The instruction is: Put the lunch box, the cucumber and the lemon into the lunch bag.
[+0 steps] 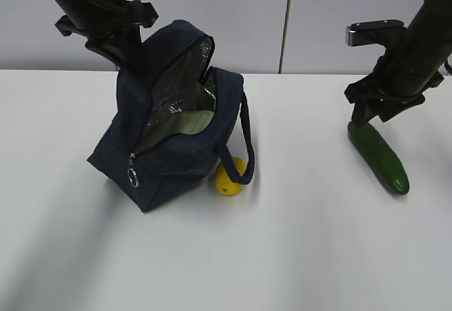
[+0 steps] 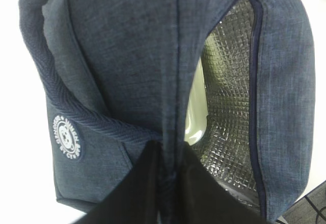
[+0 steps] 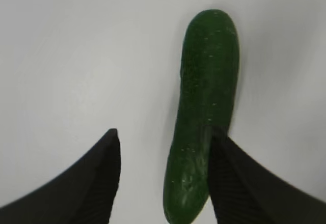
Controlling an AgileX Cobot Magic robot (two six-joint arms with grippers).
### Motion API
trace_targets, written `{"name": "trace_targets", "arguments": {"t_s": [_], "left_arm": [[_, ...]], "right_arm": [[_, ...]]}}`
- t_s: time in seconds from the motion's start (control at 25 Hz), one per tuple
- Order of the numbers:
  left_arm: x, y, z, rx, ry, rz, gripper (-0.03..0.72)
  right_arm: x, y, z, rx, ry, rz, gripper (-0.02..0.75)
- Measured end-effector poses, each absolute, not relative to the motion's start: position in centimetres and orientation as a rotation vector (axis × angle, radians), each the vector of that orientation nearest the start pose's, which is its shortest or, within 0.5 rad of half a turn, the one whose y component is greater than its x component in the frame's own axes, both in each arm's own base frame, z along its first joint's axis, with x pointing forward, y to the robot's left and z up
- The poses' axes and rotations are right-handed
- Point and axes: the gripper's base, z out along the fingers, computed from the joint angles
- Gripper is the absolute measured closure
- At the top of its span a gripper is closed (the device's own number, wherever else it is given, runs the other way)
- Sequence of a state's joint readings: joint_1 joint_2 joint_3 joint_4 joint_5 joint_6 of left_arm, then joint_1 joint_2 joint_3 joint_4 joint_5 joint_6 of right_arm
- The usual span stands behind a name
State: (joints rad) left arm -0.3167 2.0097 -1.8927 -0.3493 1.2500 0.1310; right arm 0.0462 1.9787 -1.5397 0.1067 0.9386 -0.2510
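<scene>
The navy lunch bag (image 1: 169, 152) stands left of centre, zipped open, its silver lining showing. The pale green lunch box (image 1: 182, 125) lies inside it and also shows in the left wrist view (image 2: 196, 109). My left gripper (image 1: 126, 55) is at the bag's back top, shut on a fold of the bag's fabric (image 2: 170, 155). The yellow lemon (image 1: 229, 178) lies on the table against the bag's front right, under a handle loop. The dark green cucumber (image 1: 379, 157) lies at the right. My right gripper (image 3: 166, 132) is open, straddling the cucumber's (image 3: 206, 81) far end; the right finger (image 3: 239, 173) touches it.
The white table (image 1: 296, 254) stretches to the front. A grey wall with a vertical seam (image 1: 286, 21) runs behind it. The white round logo (image 2: 67, 136) shows on the bag's side.
</scene>
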Motion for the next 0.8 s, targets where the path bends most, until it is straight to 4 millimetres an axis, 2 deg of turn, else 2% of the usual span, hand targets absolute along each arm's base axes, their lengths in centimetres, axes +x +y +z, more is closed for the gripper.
{"name": "trace_targets", "arguments": {"t_s": [0.2, 0.8], "left_arm": [[40.2, -16.2, 29.5, 0.555, 2.783, -0.527, 0.668], [40.2, -16.1, 29.4, 0.570, 2.782, -0.499, 0.668]], "right_arm": [[41.5, 2.5, 21.2, -0.342, 2.840, 0.057, 0.330], [42.3, 2.2, 16.6, -0.311, 2.961, 0.029, 0.330]]}}
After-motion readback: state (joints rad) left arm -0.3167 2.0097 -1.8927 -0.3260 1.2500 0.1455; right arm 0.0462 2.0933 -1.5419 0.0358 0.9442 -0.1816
